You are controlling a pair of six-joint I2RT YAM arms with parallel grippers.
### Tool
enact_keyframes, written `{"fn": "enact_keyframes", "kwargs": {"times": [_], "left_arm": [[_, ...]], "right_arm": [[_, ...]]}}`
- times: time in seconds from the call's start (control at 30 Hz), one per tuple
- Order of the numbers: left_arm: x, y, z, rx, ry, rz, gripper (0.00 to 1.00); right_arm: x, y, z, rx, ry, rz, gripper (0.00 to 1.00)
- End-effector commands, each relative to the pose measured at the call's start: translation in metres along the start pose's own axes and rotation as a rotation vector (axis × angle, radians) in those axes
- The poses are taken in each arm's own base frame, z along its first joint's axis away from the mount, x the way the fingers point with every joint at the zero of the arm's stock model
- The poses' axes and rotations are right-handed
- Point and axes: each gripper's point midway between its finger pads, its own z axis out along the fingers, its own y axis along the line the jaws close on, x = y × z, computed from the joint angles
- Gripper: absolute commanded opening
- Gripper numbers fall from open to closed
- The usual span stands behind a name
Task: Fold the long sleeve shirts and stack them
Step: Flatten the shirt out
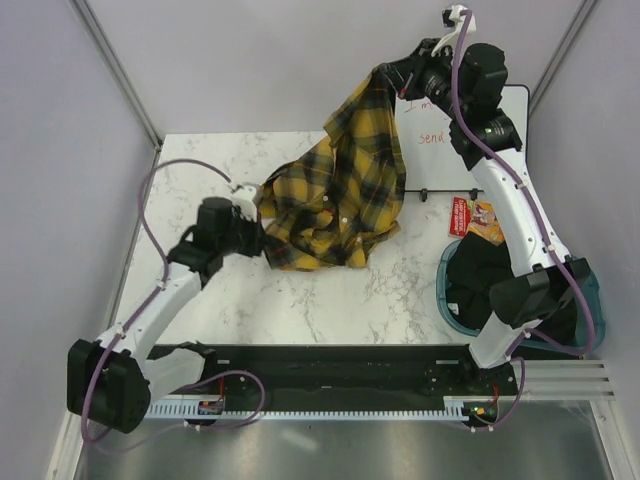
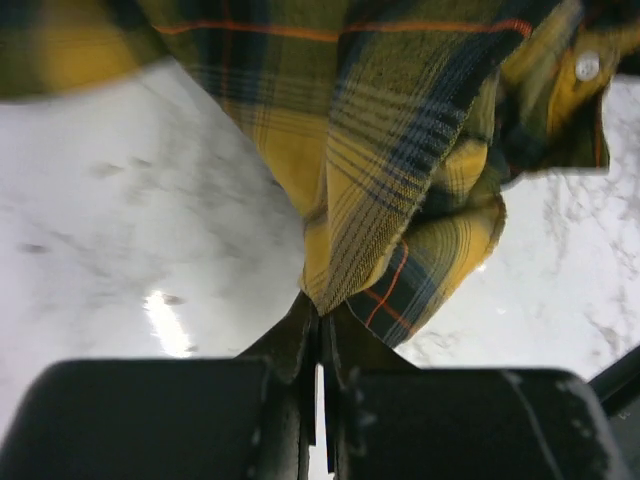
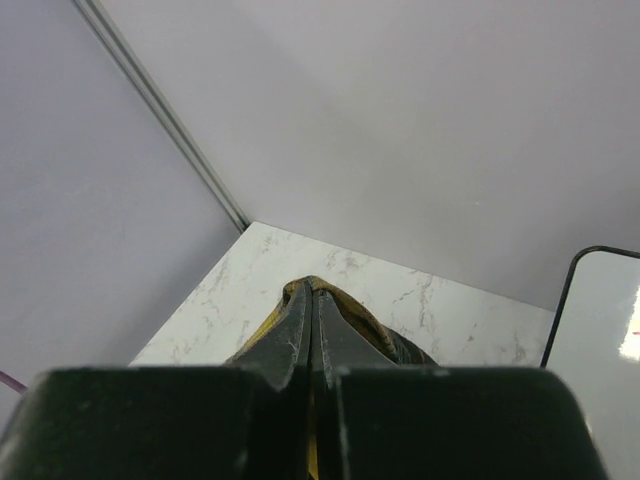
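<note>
One long sleeve shirt (image 1: 340,190), yellow-and-black plaid with thin red lines and white buttons, hangs bunched between my two grippers above the marble table (image 1: 200,170). My right gripper (image 1: 392,75) is raised at the back and shut on an upper edge of the shirt; the cloth (image 3: 345,300) drapes over its closed fingertips. My left gripper (image 1: 258,222) is low at the shirt's left side and shut on a fold of the plaid cloth (image 2: 390,200). The shirt's lower part rests crumpled on the table.
A blue bin (image 1: 448,290) holding dark clothing stands at the right edge under the right arm. A whiteboard (image 1: 430,140) with red writing lies at the back right, with a red packet (image 1: 472,220) beside it. Grey walls enclose the table.
</note>
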Motion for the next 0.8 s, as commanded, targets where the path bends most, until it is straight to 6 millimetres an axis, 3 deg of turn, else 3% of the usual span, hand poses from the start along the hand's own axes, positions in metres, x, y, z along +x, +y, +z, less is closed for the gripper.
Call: {"fn": "enact_keyframes", "kwargs": {"times": [0.0, 0.03, 0.07, 0.1, 0.17, 0.23, 0.4, 0.53, 0.63, 0.73, 0.77], "left_arm": [[-0.084, 0.043, -0.076, -0.096, -0.073, 0.239, 0.02], [-0.127, 0.038, -0.104, -0.082, -0.154, 0.351, 0.02], [-0.143, 0.053, -0.125, -0.131, -0.188, 0.367, 0.02], [-0.157, 0.051, -0.141, -0.146, -0.216, 0.417, 0.02], [-0.191, 0.053, -0.189, -0.273, -0.298, 0.546, 0.02], [-0.209, 0.049, -0.225, -0.376, -0.36, 0.637, 0.02], [-0.218, 0.045, -0.306, -0.636, -0.489, 0.706, 0.02], [-0.236, 0.043, -0.365, -0.834, -0.597, 0.716, 0.02], [-0.246, 0.042, -0.386, -0.901, -0.616, 0.731, 0.02], [-0.245, 0.049, -0.376, -0.906, -0.579, 0.764, 0.02], [-0.245, 0.052, -0.372, -0.908, -0.575, 0.766, 0.02]], "right_arm": [[-0.082, 0.015, -0.031, 0.001, -0.199, -0.109, 0.0], [-0.089, 0.016, -0.034, 0.0, -0.212, -0.121, 0.0], [-0.095, 0.015, -0.038, 0.001, -0.224, -0.129, 0.0], [-0.1, 0.019, -0.044, -0.008, -0.232, -0.134, 0.0], [-0.101, 0.024, -0.052, -0.024, -0.231, -0.136, 0.0], [-0.104, 0.032, -0.069, -0.03, -0.236, -0.149, 0.0], [-0.127, 0.053, -0.117, -0.015, -0.297, -0.218, 0.0], [-0.147, 0.058, -0.144, 0.038, -0.354, -0.292, 0.0], [-0.146, 0.064, -0.154, 0.034, -0.347, -0.311, 0.0], [-0.126, 0.06, -0.154, 0.026, -0.291, -0.299, 0.0], [-0.111, 0.054, -0.15, 0.029, -0.255, -0.282, 0.0]]}}
